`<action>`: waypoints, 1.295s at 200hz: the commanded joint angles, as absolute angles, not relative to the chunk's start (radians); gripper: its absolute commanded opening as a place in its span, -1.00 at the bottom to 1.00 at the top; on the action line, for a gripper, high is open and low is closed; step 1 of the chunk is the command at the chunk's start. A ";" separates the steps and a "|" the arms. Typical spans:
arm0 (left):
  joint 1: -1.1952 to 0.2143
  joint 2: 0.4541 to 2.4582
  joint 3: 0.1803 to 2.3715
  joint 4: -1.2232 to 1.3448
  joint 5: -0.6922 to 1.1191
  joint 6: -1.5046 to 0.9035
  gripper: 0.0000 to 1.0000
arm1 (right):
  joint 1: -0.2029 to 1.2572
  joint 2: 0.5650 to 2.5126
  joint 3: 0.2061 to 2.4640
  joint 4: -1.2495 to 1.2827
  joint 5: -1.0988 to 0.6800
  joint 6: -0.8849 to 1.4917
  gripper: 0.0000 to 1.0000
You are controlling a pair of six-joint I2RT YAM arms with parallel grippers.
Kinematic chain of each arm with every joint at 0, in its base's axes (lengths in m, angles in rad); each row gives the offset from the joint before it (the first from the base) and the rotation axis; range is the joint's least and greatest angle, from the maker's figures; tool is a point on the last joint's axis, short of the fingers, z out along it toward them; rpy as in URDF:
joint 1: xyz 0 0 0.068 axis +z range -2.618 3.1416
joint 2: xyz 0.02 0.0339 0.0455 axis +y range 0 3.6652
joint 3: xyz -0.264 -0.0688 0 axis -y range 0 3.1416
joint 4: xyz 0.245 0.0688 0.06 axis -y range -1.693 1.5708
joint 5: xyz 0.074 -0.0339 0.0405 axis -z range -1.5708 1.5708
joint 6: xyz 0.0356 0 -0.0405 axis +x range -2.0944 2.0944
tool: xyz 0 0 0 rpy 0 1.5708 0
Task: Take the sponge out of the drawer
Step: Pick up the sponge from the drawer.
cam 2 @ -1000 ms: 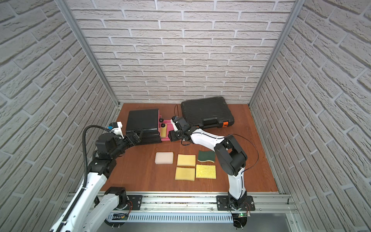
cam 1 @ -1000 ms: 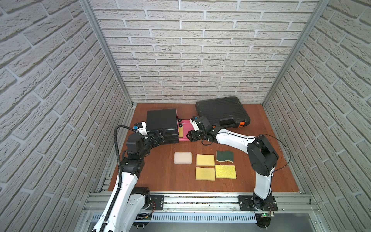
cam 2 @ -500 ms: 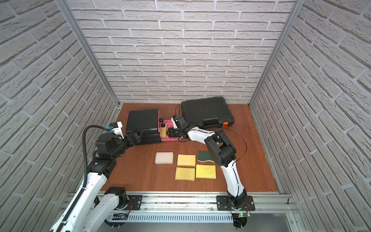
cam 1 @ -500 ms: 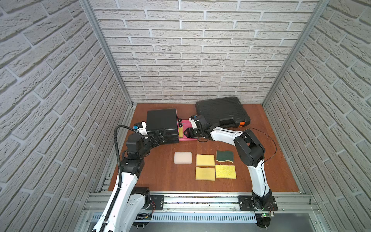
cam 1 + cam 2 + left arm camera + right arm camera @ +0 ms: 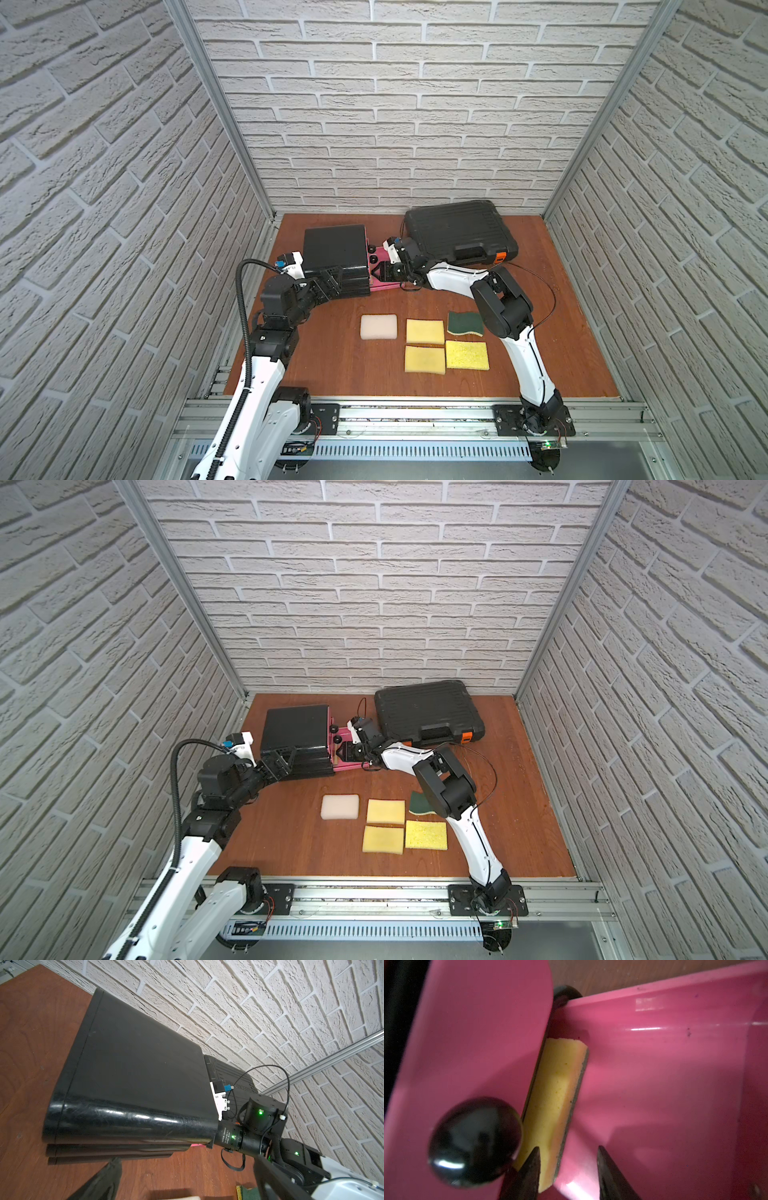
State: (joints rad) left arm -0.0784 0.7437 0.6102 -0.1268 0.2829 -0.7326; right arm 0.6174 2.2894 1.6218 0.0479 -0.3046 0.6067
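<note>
1. Sponge [image 5: 556, 1105]: it stands on edge inside the open pink drawer [image 5: 664, 1064], with its yellow face and dark scouring strip showing, just beside a black knob [image 5: 475, 1140]. It is not out yet.
2. Your right gripper [image 5: 569, 1165] straddles the sponge's near end. The jaws are roughly half open and have narrowed over the last second. One fingertip [image 5: 532, 1167] overlaps the yellow face. The other stands off the scouring strip, with bare pink drawer between them. It has hold of nothing so far.
3. In that same second the right arm has pushed deeper toward the black cabinet [image 5: 334, 249]. In both top views the gripper now covers the spot where the sponge showed yellow a moment ago. I read this as the reach still under way and the pinch not yet begun.
4. For you, that means letting the jaws finish closing before you lift. The foam will probably give under the squeeze, and the knob looks close enough to snag on the way out.
5. Your left gripper [image 5: 328, 282] has not moved. Its jaws are spread wide, holding nothing, at the cabinet's near corner. I cannot tell whether it touches the cabinet.
6. Farther out, five other sponges [image 5: 424, 331] lie on the table [image 5: 332, 374] between the arms. A black case [image 5: 457, 232] sits behind the right gripper.
</note>
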 commanded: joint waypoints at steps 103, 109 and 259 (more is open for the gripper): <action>-0.069 0.744 0.613 -0.087 0.292 -0.713 0.96 | 0.645 2.186 1.574 -0.115 -0.020 0.482 0.00; -0.070 0.744 0.612 -0.087 0.292 -0.713 0.96 | 0.642 2.178 1.563 -0.112 -0.013 0.481 0.00; -0.069 0.736 0.607 -0.081 0.300 -0.711 0.96 | 0.646 2.189 1.567 0.006 -0.174 0.534 0.13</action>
